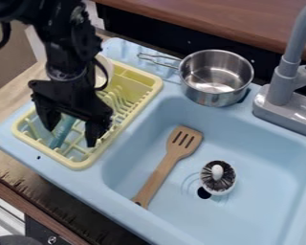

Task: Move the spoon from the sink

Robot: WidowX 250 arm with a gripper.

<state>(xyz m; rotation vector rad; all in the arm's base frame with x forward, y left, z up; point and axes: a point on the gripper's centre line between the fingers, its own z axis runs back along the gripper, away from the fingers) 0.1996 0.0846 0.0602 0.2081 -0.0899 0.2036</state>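
By present evidence, at the outset, with nothing achieved towards clearing the spoon (169, 163) from the sink (264, 210). Judged outstanding: reaching, gripping, lifting out and setting down elsewhere. Recorded as wooden and slotted, nearer a turner than a spoon in form. Found lying in the basin, slotted head towards the pot (219, 98), handle end at the lower-left wall in the camera view, apart from the brush (219, 181).

Relative to the pincer (71, 136), located towards the lower right in the camera view, well apart, beyond the near edge of the rack (79, 165). Noted with fingers spread above that rack, around a teal piece (64, 130) but apparently without pinching it. Judged to require a clear crossing of the rack's rim before descent.
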